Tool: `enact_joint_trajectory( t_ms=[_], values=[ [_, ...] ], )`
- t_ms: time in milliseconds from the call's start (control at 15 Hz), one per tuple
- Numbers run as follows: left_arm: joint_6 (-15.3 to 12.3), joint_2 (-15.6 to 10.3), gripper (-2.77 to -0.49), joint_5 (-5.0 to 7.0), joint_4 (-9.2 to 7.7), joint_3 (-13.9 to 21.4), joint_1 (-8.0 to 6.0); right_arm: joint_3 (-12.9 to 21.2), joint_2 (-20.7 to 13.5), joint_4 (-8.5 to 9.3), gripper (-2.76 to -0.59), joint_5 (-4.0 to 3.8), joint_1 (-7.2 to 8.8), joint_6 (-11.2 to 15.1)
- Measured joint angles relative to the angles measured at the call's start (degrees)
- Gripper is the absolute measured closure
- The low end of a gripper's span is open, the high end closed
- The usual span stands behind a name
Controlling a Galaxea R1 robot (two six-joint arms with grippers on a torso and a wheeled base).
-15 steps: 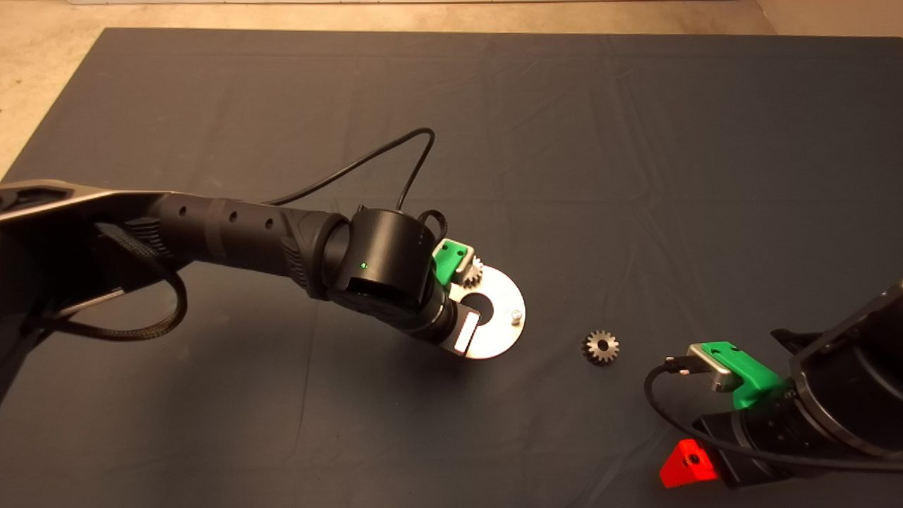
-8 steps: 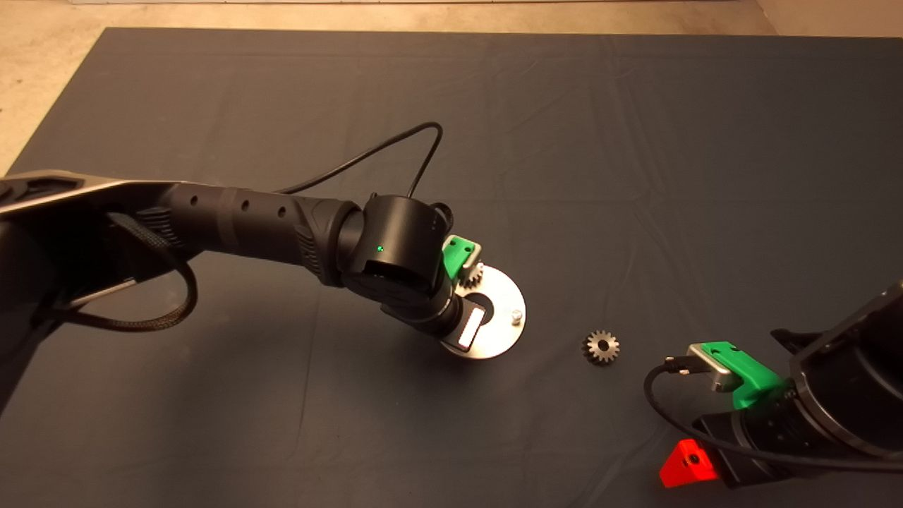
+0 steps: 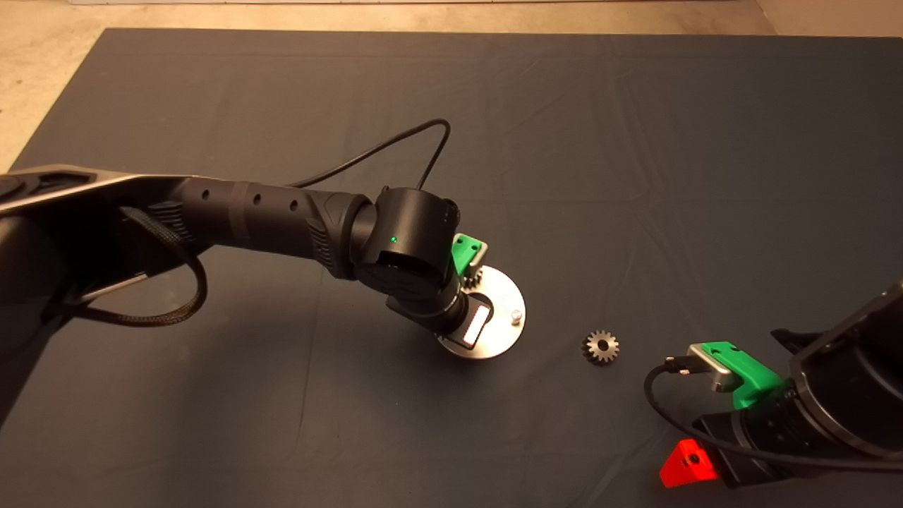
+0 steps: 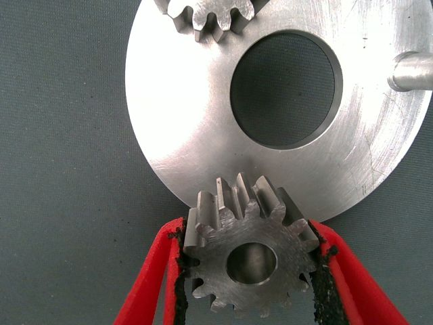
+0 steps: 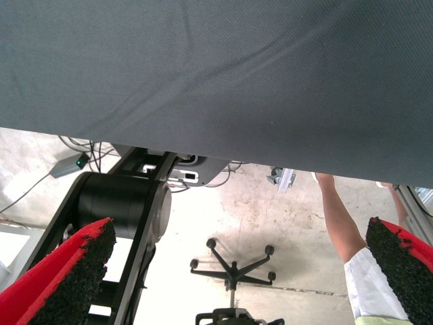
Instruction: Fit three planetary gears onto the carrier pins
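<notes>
My left gripper (image 4: 249, 263) is shut on a silver planetary gear (image 4: 249, 261), held flat over the near rim of the round shiny plate (image 4: 176, 108). A second gear (image 4: 206, 15) sits on the plate across its central hole. One bare carrier pin (image 4: 413, 71) stands upright at the plate's side; the other pins are hidden. In the head view the left arm covers the left part of the plate (image 3: 506, 293), with the bare pin (image 3: 517, 317) showing. A third gear (image 3: 601, 347) lies loose on the mat to the plate's right. My right gripper (image 3: 698, 423) waits open at the lower right.
The dark mat (image 3: 635, 141) spreads around the plate. The left arm's black cable (image 3: 395, 144) loops above its wrist. Past the mat's edge, the right wrist view shows floor, an office chair base (image 5: 233, 271) and a person's legs (image 5: 338, 217).
The left arm has shifted slightly right over the plate with the gear in its fingers, covering more of the plate. The loose gear and right arm have not moved.
</notes>
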Motion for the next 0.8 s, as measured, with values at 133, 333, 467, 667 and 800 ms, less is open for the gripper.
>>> enact_joint_trajectory(
  t_ms=[133,333,467,667,800],
  values=[
    [0.0,-0.01,-0.94,0.0,-0.02,-0.01,-0.02,0.0,0.0,0.01,-2.75,0.0,0.0,0.0],
    [-0.2,-0.04,-0.94,-0.02,-0.02,0.1,0.0,0.0,0.0,0.0,-2.75,0.0,0.0,0.0],
    [-0.81,-0.22,-0.94,-0.07,0.01,0.46,0.02,0.0,0.0,0.01,-2.75,-0.02,0.0,0.0],
    [-1.68,-0.33,-0.93,-0.11,-0.05,1.03,0.22,0.0,0.0,-0.01,-2.75,0.02,0.0,0.0],
    [-1.94,-0.3,-0.93,-0.11,-0.07,1.61,0.2,0.0,-0.02,0.0,-2.75,0.0,0.0,0.0]
  ],
)
